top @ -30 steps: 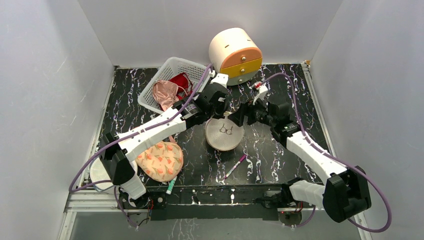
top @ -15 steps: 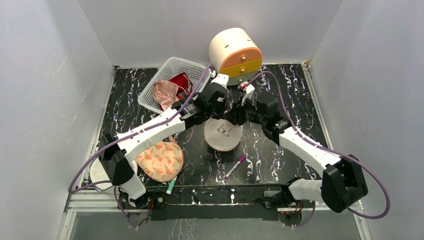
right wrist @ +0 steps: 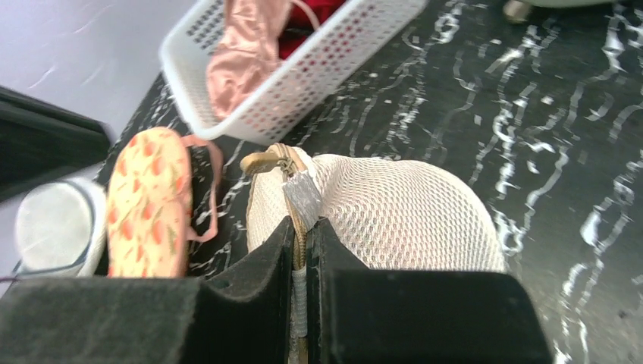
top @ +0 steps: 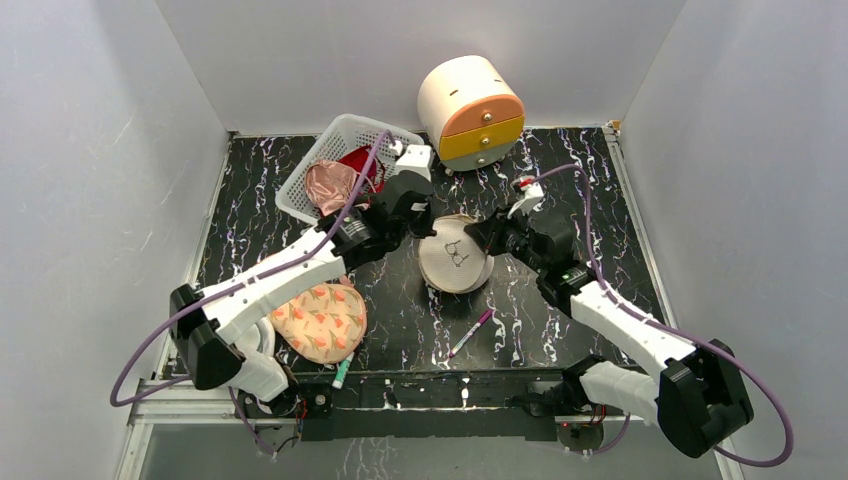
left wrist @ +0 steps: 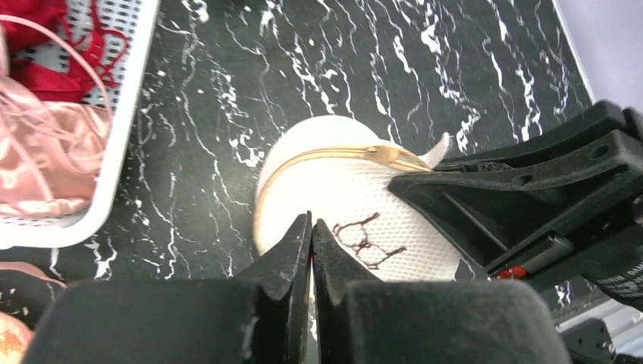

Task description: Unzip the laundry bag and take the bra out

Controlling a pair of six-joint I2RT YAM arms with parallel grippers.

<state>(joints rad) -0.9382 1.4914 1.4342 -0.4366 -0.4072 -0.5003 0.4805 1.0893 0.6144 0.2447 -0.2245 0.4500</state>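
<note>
Your bag (top: 455, 264) hangs tilted above mid-table (top: 400, 320) with the bra outline facing up, between both tools. Your left tool (left wrist: 312, 226) is pinched together on nothing, close to the bag. Your right tool (right wrist: 303, 227) is clamped on the grey taped zip tab (right wrist: 303, 196), which sticks out above its tips. The basket (top: 335, 150) lies behind, to the left.

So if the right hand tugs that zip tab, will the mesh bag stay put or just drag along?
Probably drags: the laundry bag looks small and light, and it hangs tilted from the right hand. Its mesh likely dimples rather than resists, though the drum shape suggests some stiffening. The taped zip tab in the right hand should grip well.
</note>
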